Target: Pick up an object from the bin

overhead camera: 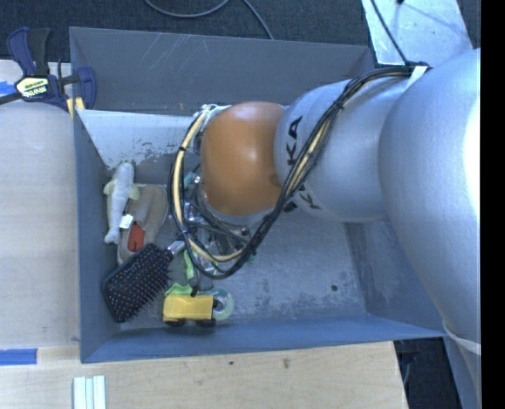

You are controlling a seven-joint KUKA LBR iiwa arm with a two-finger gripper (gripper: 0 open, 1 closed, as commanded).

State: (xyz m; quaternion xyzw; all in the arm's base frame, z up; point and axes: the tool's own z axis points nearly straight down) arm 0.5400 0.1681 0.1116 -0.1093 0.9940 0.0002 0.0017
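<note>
My gripper (192,235) reaches down into the bin's left half and is largely hidden under the arm's orange dome and cables. Just left of it and below lies a black hairbrush (136,282), bristles up, its handle end pointing toward the gripper. A small green piece (188,267) lies right under the gripper. In front of it, by the near wall, sits a yellow toy block (187,307) with a pale green ring (223,303) beside it.
A white soft toy (119,199) lies along the left wall, with a red piece (135,238) and a beige object (155,211) next to it. The arm covers the bin's middle and right; bare floor shows at the front right.
</note>
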